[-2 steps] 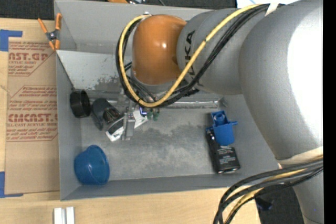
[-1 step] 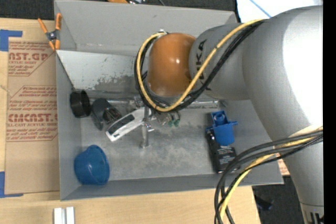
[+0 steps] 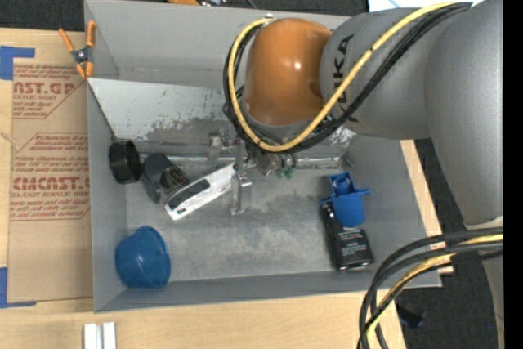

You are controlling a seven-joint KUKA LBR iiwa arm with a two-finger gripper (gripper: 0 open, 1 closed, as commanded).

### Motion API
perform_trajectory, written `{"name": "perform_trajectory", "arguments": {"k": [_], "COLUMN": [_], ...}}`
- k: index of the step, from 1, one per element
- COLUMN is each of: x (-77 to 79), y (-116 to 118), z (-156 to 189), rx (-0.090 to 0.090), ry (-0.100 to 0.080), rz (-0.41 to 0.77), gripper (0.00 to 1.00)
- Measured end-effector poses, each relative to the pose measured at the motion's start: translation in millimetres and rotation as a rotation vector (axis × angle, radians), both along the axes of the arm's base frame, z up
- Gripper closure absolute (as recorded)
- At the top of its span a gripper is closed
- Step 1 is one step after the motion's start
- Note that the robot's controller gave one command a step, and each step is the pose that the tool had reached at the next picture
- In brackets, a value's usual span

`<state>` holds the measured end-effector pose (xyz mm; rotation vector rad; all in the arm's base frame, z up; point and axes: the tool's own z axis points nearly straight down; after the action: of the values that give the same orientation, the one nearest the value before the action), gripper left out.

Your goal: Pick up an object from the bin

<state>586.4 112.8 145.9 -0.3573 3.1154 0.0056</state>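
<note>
The claw (image 3: 241,190), open or closed I cannot tell, hangs mid-bin (image 3: 245,253) just beside the right end of a white oblong gadget (image 3: 198,194), which is probably light, stiff and smooth and best pinched across its narrow width.

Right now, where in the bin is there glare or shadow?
Camera view: soft, even light; a pale sheen on the bin's sloped back wall; a dull highlight on the orange wrist cover; faint shadow under the arm near the white device.
</note>
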Motion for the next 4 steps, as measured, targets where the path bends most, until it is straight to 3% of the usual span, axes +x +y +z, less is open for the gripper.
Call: {"name": "perform_trajectory", "arguments": {"k": [1, 2, 3, 4], "x": [-0.3, 1.8, 0.6, 0.6], "y": [2.9, 3.2, 3.7, 3.7], "z": [-67.9, -74.7, -67.7, -67.7], "rx": [-0.001, 0.004, 0.001, 0.001], "ry": [0.012, -0.004, 0.008, 0.008], "rz": [0.031, -0.020, 0.027, 0.028], "gripper": [0.00, 0.00, 1.00, 1.00]}}
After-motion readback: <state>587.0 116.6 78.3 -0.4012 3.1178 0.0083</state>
